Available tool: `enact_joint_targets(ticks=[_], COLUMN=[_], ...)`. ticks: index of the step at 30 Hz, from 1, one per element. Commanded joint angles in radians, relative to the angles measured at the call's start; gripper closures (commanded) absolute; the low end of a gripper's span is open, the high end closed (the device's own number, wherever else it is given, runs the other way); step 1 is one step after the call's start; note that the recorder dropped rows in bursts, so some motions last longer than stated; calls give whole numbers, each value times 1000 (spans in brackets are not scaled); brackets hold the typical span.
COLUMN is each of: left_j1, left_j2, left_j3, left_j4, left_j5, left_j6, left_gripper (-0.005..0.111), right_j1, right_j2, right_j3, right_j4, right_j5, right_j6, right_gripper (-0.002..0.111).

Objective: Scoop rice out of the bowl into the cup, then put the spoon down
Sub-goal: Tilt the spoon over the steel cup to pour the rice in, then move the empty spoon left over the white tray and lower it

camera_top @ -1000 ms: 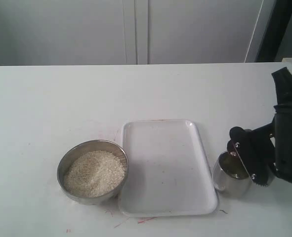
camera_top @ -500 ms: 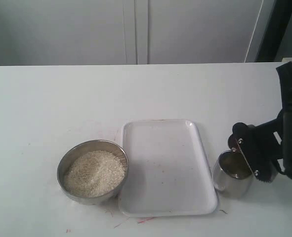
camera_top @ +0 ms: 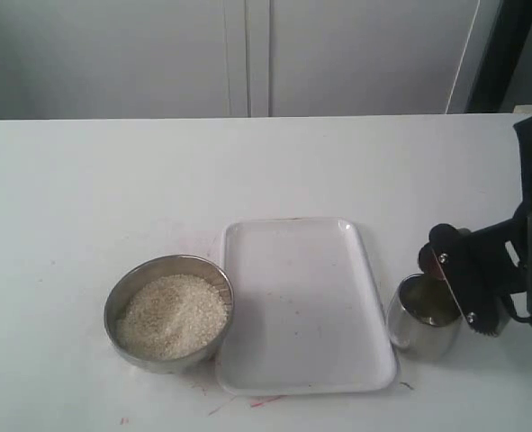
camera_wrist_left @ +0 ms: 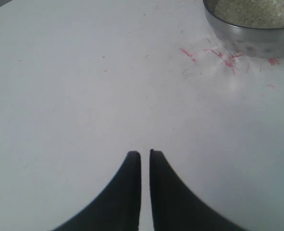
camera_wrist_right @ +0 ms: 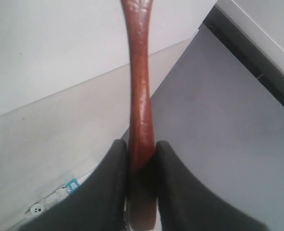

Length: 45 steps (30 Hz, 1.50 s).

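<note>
The grey metal bowl [camera_top: 114, 304] holds a mound of rice [camera_top: 172, 315] at the front left of the table, and its side [camera_wrist_left: 247, 37] and rice [camera_wrist_left: 252, 10] also show in the left wrist view. The shiny cup [camera_top: 419, 328] stands right of the tray. My right gripper [camera_top: 456, 286] hangs tilted over the cup's rim. It [camera_wrist_right: 141, 143] is shut on the reddish-brown spoon handle [camera_wrist_right: 138, 91]; the spoon's bowl end is hidden. My left gripper [camera_wrist_left: 145, 153] is slightly open and empty, well above bare table, apart from the bowl.
A white rectangular tray [camera_top: 302, 306] lies empty between the bowl and the cup. Red scribble marks [camera_wrist_left: 214, 53] are on the table beside the bowl. The table's right edge is close to the cup.
My right gripper has drifted a little to the right above the cup, still holding the spoon. The cup, bowl and tray have not moved.
</note>
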Motion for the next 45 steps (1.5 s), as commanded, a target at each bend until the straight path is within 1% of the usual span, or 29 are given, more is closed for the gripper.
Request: enact_joint_targets(ticks=[1,5,9,11,14,16,21,24,28,30,33,39,41,45], left_j1=[-7,-7,-7,-7,-7,-7,-7,-7,-7,-7,-7,-7,-7,-7], left_j2=[0,0,0,0,0,0,0,0,0,0,0,0,0,0], left_j3=[9,9,9,9,9,9,9,9,9,9,9,9,9,9], left_j4=[-6,-6,-6,-6,-6,-6,-6,-6,-6,-6,-6,-6,-6,-6], left_j5=[48,48,48,48,48,48,48,48,48,48,48,48,48,48], left_j6=[-5,-5,-5,-5,-5,-5,-5,-5,-5,-5,-5,-5,-5,-5], left_gripper=[92,92,92,92,92,92,92,92,92,92,92,92,92,92], right_j1=[2,2,2,2,2,2,2,2,2,2,2,2,2,2], right_j2=[-10,-10,-10,-10,-10,-10,-10,-10,-10,-10,-10,0,26,130], right_j3=[18,18,5,-8,-44,-82,-191,-222,-216,-216,-216,-239,-280,-426], right_j4=[11,13,17,38,129,214,485,629,823,890,959,975,977,986], right_j5=[6,6,6,6,6,6,6,6,6,6,-89,-142,-131,-98], right_j6=[-34,45,255,325,403,495,721,831,856,863,878,945,963,976], right_gripper=[108,108,108,108,108,108,108,108,108,108,108,108,108,108])
